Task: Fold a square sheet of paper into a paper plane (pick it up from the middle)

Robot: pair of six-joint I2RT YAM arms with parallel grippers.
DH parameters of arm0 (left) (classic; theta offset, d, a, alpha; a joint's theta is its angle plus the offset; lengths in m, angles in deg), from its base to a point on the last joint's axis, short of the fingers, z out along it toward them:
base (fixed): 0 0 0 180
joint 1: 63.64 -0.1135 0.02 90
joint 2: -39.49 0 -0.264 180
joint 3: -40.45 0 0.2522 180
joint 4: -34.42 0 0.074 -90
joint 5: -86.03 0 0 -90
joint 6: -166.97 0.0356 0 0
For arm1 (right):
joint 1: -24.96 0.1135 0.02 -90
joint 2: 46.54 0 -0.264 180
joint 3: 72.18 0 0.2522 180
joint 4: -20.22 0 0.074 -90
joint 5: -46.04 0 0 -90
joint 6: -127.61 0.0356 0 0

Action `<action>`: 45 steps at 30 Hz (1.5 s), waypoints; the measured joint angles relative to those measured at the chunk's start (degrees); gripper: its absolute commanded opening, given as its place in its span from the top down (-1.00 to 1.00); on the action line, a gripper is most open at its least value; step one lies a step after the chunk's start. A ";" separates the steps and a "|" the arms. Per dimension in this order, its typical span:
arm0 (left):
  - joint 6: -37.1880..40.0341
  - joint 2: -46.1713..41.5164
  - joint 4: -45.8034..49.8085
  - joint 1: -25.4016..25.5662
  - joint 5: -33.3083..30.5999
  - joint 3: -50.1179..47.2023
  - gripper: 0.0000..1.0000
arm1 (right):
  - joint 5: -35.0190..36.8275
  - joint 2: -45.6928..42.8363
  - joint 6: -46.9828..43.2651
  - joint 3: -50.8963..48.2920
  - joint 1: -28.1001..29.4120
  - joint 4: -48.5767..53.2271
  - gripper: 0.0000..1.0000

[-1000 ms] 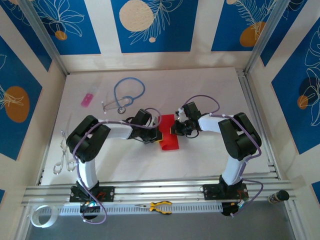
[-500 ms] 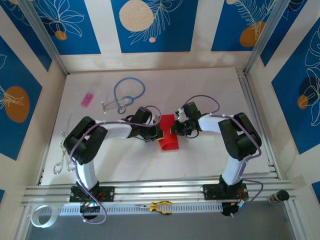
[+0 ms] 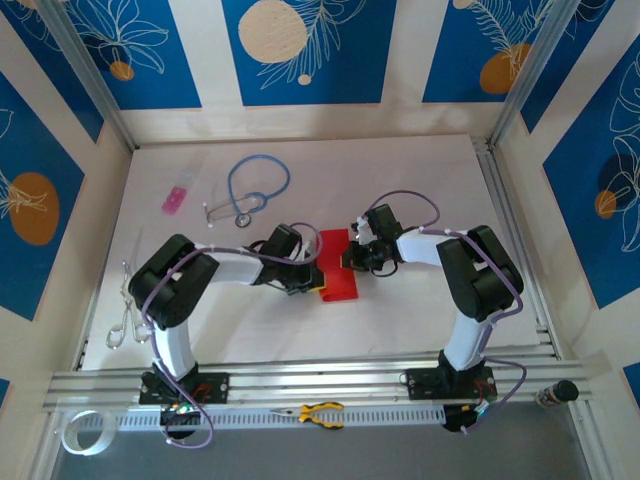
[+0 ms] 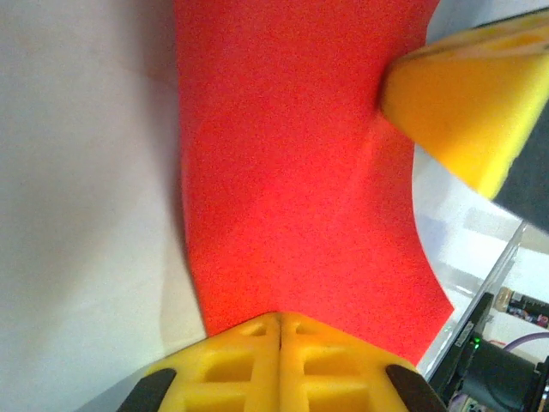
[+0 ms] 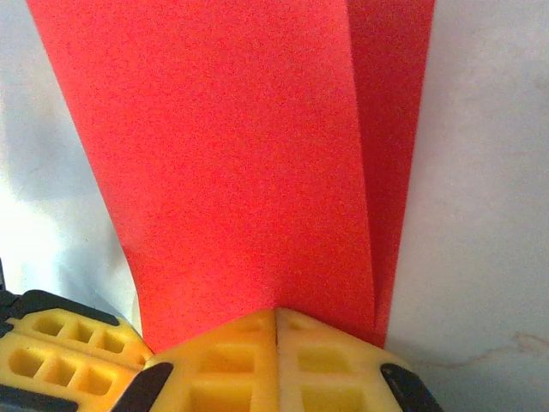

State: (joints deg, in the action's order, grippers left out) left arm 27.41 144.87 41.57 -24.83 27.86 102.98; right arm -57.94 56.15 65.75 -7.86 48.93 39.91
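The square sheet of paper [image 3: 336, 262] is bright red and lies bent at the middle of the white table, held between the two grippers. My left gripper [image 3: 312, 276] is at its left edge; in the left wrist view its yellow fingers meet at the paper's [image 4: 300, 172] edge, shut [image 4: 280, 319]. My right gripper [image 3: 350, 258] is at the sheet's right edge. Its fingers are shut [image 5: 276, 314] on the paper [image 5: 223, 163], with a second folded layer [image 5: 396, 129] to the right. The paper plane is not formed.
A blue stethoscope [image 3: 252, 190] and a small pink item [image 3: 175, 200] lie at the back left. Scissors [image 3: 125, 310] lie at the left edge. Yellow-handled pliers [image 3: 320, 412] and a tape roll [image 3: 82, 432] sit by the near rail.
My left gripper has shifted slightly toward the near side, and the sheet's near end has gone from a curl to a flatter flap. The right arm has stayed put.
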 measured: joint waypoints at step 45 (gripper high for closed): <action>1.70 -3.34 5.77 3.10 -1.05 -1.49 1.00 | 0.02 -0.15 0.00 -0.33 -0.04 -0.37 1.00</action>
State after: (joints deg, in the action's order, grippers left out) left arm 29.12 141.52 47.34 -21.72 26.81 101.50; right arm -57.92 56.00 65.75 -8.18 48.88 39.54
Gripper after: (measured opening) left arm 0.063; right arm 0.056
